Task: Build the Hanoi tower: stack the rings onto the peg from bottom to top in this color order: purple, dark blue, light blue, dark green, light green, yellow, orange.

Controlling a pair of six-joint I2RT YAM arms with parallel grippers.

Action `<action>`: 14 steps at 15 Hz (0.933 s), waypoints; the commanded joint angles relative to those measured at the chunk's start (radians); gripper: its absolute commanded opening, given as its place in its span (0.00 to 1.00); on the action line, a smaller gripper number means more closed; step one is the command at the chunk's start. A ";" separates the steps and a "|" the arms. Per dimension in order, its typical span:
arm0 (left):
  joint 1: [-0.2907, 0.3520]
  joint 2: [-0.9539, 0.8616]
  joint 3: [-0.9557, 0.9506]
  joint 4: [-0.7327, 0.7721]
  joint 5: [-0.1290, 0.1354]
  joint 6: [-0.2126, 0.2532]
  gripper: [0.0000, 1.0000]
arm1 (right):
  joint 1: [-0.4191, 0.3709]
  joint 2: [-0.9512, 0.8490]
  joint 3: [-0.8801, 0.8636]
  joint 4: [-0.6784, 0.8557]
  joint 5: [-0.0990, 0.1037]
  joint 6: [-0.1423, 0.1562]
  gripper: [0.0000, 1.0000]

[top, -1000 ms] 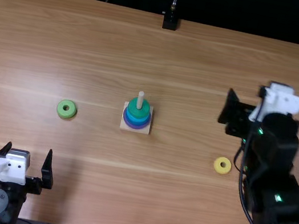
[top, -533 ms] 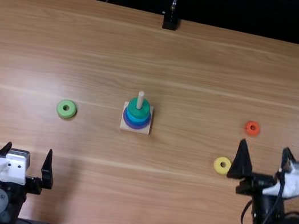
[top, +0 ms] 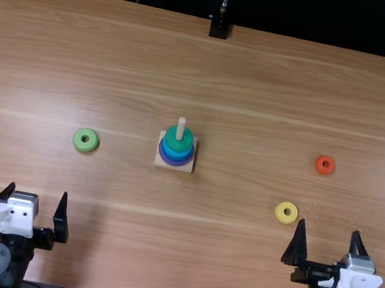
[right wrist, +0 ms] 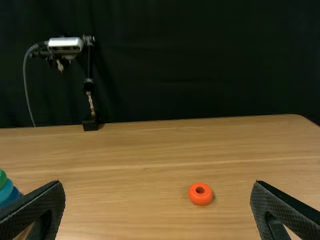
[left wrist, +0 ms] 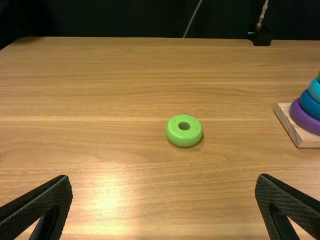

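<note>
At nine o'clock from the tower (top: 177, 150), the green ring (top: 86, 140) lies flat, probably for stacking next. The left gripper (top: 39, 190) and right gripper (top: 330, 227) are wide and empty, perhaps for easy grasping.

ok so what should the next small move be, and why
Probably ease the open left gripper forward over the light green ring: dark green tops the stack on the peg, so light green comes next, and it lies on the table nearer that gripper than the right one.
</note>
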 commanded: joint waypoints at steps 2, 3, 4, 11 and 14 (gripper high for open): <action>0.006 -0.012 -0.105 -0.079 -0.004 0.004 1.00 | 0.001 -0.033 -0.077 0.005 -0.011 -0.007 1.00; 0.006 -0.012 -0.105 -0.079 -0.004 0.004 1.00 | 0.001 -0.057 -0.097 0.002 -0.011 -0.001 1.00; 0.006 -0.012 -0.105 -0.079 -0.004 0.004 1.00 | -0.002 -0.079 -0.117 0.002 -0.011 0.006 1.00; 0.006 -0.012 -0.105 -0.079 -0.004 0.004 1.00 | -0.008 -0.117 -0.181 -0.015 -0.009 -0.007 1.00; 0.006 -0.012 -0.105 -0.079 -0.004 0.004 1.00 | -0.012 -0.117 -0.183 -0.090 -0.006 -0.011 1.00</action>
